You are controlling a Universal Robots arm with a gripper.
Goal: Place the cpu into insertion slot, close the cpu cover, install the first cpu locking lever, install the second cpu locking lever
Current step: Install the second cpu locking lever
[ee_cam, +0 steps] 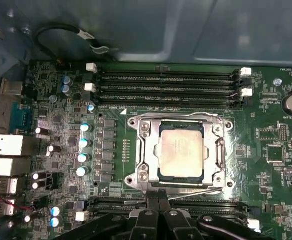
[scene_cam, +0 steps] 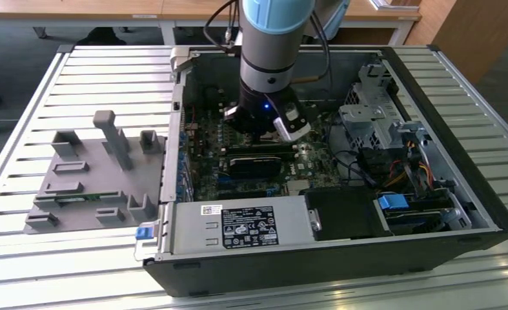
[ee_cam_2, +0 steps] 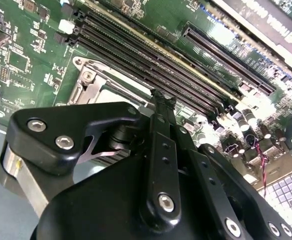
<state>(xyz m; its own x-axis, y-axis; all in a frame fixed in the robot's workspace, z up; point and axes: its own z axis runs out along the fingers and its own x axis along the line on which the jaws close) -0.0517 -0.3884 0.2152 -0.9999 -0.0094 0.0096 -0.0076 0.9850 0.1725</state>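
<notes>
The claw (ee_cam: 158,207) hangs low over the green motherboard (ee_cam: 61,130), its two black fingertips (ee_cam: 153,200) pressed together with nothing between them, just beside the near edge of the insertion slot (ee_cam: 141,150). In the first wrist view the cpu (ee_cam: 180,150) lies flat inside that slot, tan-silver face up, and the cpu cover (ee_cam: 218,131), a grey metal frame, lies down around it. A thin lever (ee_cam: 195,191) runs along the slot's edge nearest the fingertips. Long black memory slots (ee_cam: 165,85) lie on the far side of the slot, and another pair crosses under the claw.

In the exterior view the arm (scene_cam: 271,58) reaches down into an open black computer case (scene_cam: 460,194). A white-and-black label (scene_cam: 246,227) sits on the grey power supply (scene_cam: 193,232); its print is too small to read. The case rests on a slatted metal bench (scene_cam: 30,258), with a grey plastic fixture (scene_cam: 90,174) to the exterior view's left. Wooden furniture (scene_cam: 150,10) stands behind.
</notes>
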